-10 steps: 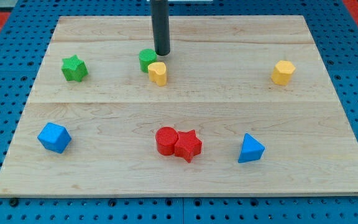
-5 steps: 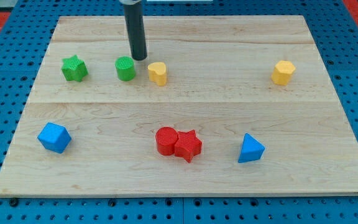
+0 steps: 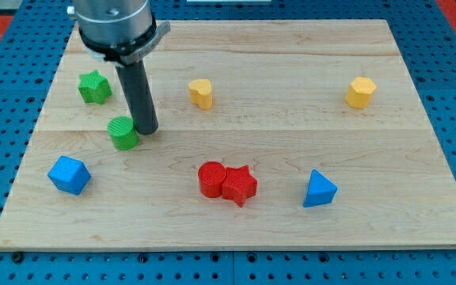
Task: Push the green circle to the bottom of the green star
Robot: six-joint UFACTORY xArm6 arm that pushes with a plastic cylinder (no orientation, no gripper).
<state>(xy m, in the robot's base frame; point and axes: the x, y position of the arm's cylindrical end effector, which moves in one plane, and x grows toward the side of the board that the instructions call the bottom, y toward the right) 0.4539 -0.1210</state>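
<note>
The green circle [image 3: 123, 132] sits on the wooden board [image 3: 291, 142], below and slightly right of the green star [image 3: 94, 86]. My tip [image 3: 147, 128] rests against the circle's right side, touching it. The dark rod rises from there to the arm's grey end at the view's top left. The star stands near the board's left edge, apart from the circle by a short gap.
A yellow block [image 3: 201, 93] sits right of the rod, another yellow block [image 3: 360, 92] at the right. A blue block [image 3: 69, 175] lies at the lower left, a red circle [image 3: 211, 179] touching a red star [image 3: 240, 185] at bottom centre, a blue triangle [image 3: 319, 189] to their right.
My tip moved down and to the left, pushing the green circle from beside the yellow block to a spot below and right of the green star. Other blocks have not moved.
</note>
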